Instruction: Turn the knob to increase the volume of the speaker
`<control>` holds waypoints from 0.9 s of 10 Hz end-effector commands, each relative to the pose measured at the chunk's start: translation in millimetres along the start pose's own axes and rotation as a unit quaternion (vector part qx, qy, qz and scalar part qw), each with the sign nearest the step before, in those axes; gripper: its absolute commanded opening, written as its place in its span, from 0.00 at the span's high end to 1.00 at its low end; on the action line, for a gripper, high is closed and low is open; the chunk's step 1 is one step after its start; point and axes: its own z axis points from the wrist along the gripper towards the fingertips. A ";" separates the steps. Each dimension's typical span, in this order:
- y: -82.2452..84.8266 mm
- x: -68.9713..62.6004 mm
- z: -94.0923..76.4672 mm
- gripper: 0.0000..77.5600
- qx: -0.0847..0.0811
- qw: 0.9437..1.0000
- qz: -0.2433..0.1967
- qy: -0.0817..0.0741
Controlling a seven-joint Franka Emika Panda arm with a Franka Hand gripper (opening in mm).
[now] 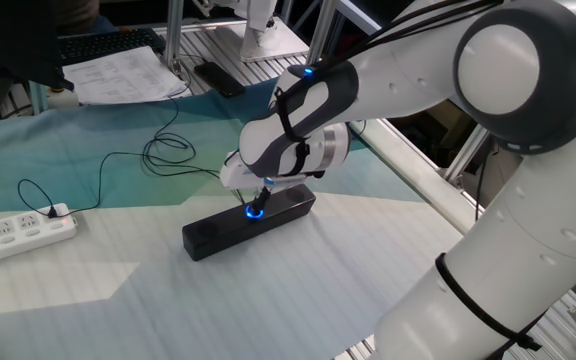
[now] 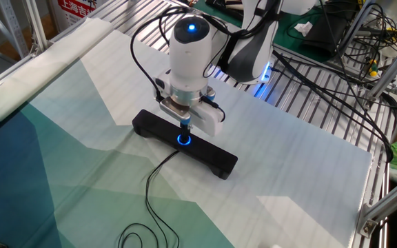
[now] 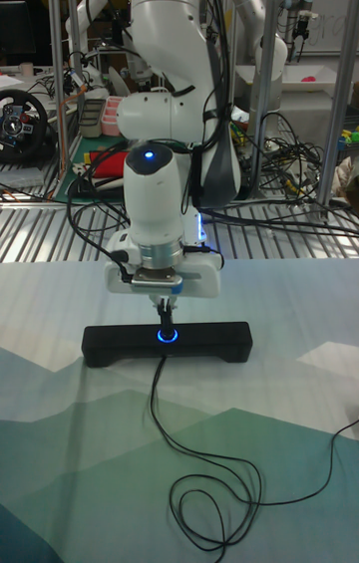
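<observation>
The speaker (image 1: 213, 235) (image 2: 212, 157) (image 3: 214, 342) is a long black bar lying on the green and white cloth. Midway along it glows the knob (image 1: 255, 210) (image 2: 183, 140) (image 3: 166, 335), ringed in blue light. My gripper (image 1: 258, 201) (image 2: 185, 130) (image 3: 166, 318) points straight down onto the knob, its narrow fingers drawn close together with their tips at the blue ring. The white wrist housing leaves the fingers in sight in every fixed view.
A thin black cable (image 2: 154, 186) (image 3: 165, 423) runs from the speaker in loops across the cloth. A white power strip (image 1: 13, 235) lies at the left. Papers (image 1: 118, 75) and a keyboard sit behind. Metal slats (image 2: 309, 103) border the cloth.
</observation>
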 end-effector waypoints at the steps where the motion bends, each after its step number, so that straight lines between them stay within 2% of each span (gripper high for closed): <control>1: 0.0 -1.4 -1.4 1.00 0.010 0.999 0.033 0.039; 4: 0.3 -1.5 -0.8 1.00 0.009 0.999 0.033 0.031; 8: 0.7 -3.5 -1.4 1.00 0.006 1.000 0.028 0.012; 9: 1.1 -5.9 -2.1 1.00 0.007 0.999 0.029 0.013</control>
